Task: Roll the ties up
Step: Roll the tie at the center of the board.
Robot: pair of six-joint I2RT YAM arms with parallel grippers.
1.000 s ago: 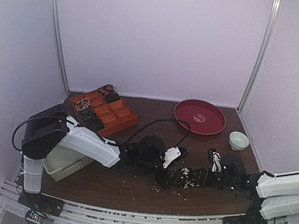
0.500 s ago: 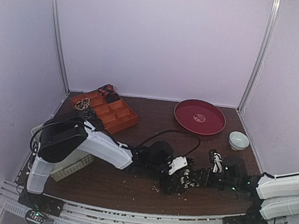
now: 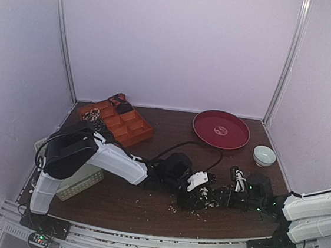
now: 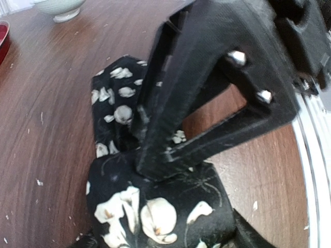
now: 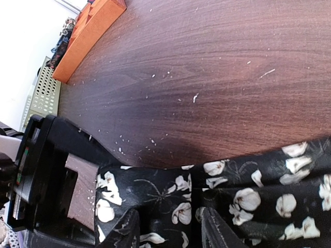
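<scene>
Evidently left end effector (image 3: pixel 198 194) and right end effector (image 5: pixel 170 227) both grip the tie (image 4: pixel 155 206) (black, white-flowered).

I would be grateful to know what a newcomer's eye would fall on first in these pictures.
The left claw and right claw meet over a black tie with white flowers, at the near middle of the wooden table. Behind them, a round red tray sits far right and an orange compartmented tray far left.
</scene>
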